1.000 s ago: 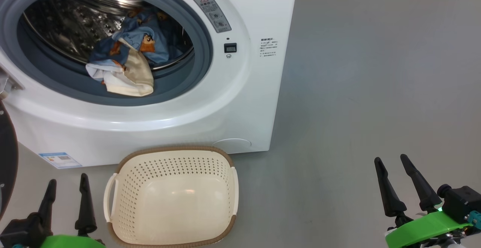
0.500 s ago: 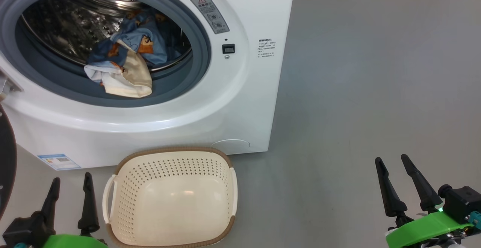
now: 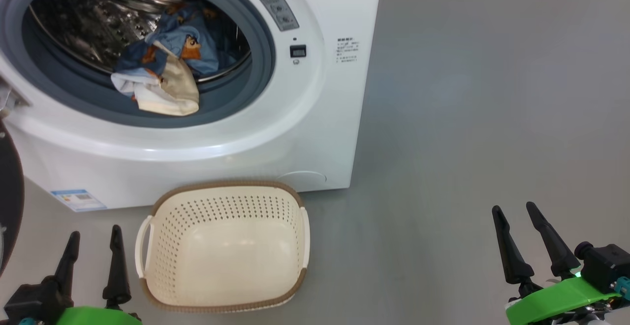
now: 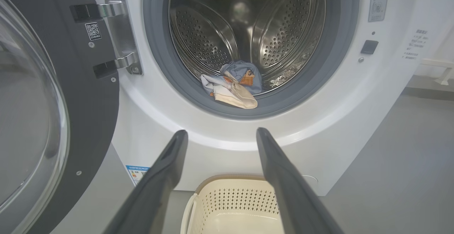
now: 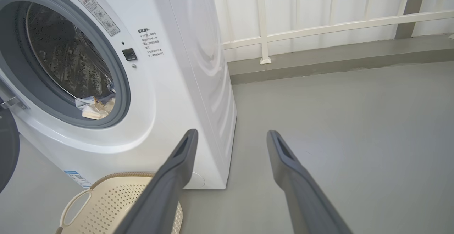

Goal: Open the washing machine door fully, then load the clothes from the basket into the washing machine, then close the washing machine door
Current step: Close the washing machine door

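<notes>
The white washing machine (image 3: 315,118) stands with its round black-rimmed door (image 4: 46,113) swung wide to the left. The clothes (image 3: 162,69), light blue print and a beige piece, lie at the drum's front lip, part on the grey gasket; they show again in the left wrist view (image 4: 234,87). On the floor before the machine sits the cream basket (image 3: 147,246) with nothing in it. At the lower left, beside the basket, my left gripper (image 3: 94,239) is open. Far to the right over bare floor, my right gripper (image 3: 514,214) is open too.
Grey floor (image 3: 467,118) stretches right of the machine. A white railing (image 5: 319,28) and a low grey kerb run behind it in the right wrist view. The door's metal hinge (image 4: 122,32) sits at the machine's left edge.
The picture has shifted slightly as the camera moved: machine and basket sit a little higher in view. Both grippers stay open and keep their places.
</notes>
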